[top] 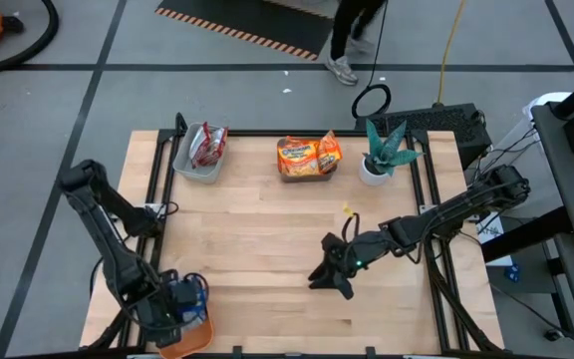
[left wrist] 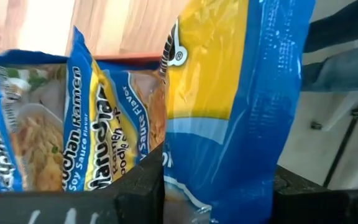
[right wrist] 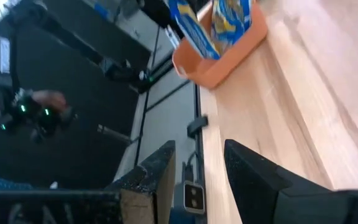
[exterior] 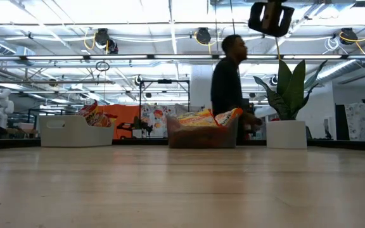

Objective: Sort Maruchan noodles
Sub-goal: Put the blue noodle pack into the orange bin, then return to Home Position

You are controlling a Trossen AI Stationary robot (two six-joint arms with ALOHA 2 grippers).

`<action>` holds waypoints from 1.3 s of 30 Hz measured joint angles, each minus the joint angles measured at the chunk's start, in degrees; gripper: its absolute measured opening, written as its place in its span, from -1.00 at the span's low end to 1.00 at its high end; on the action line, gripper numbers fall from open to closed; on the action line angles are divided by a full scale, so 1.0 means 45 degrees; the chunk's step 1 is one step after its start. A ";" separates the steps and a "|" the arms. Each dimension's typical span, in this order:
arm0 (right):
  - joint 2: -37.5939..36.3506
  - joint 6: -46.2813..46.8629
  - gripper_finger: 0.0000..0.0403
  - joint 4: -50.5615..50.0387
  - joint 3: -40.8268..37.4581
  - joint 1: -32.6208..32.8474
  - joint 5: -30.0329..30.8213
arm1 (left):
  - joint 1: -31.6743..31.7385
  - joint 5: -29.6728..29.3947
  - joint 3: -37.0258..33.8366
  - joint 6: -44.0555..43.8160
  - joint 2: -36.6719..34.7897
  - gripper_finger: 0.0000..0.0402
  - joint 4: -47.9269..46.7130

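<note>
Three containers: orange tray (top: 189, 339) at 7 o'clock, blue packets (left wrist: 86, 137) inside, left gripper (top: 172, 309) pinching one (left wrist: 235, 106); white bin (top: 197, 165) with red packets (top: 207, 147) at 11; clear bin (top: 305, 170) with orange packets (top: 307, 155) at 12; right gripper (right wrist: 197, 174) part-open, empty

The table (top: 267, 269) is pale, matt, grained wood, the noodle packets (left wrist: 235, 106) are glossy crinkled plastic, the orange tray (right wrist: 229, 59) smooth plastic, and the gripper fingers (right wrist: 253, 177) matt black.
</note>
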 joint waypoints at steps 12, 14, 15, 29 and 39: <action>0.0000 0.0218 -0.36 0.0637 0.0005 -0.0398 0.1283 | -0.1028 -0.0603 0.0000 0.0174 0.1026 -0.20 -0.0036; 0.0000 0.0289 -0.36 0.0639 0.0005 -0.0557 0.1282 | -0.1255 -0.0823 0.0000 0.0002 0.1084 -0.07 -0.0040; 0.0000 0.0300 -0.36 0.0635 0.0005 -0.0637 0.1282 | -0.1360 -0.0905 0.0000 -0.0092 0.1106 0.00 -0.0049; 0.0000 -0.0258 -0.36 0.0747 0.0005 -0.1461 0.2726 | -0.0613 -0.1418 0.0000 0.1037 -0.1440 0.33 -0.2183; 0.0000 -0.4301 -0.54 0.1864 0.0005 -0.1608 0.3604 | 0.1833 -0.3523 0.0000 0.5826 -0.4669 0.23 -0.3892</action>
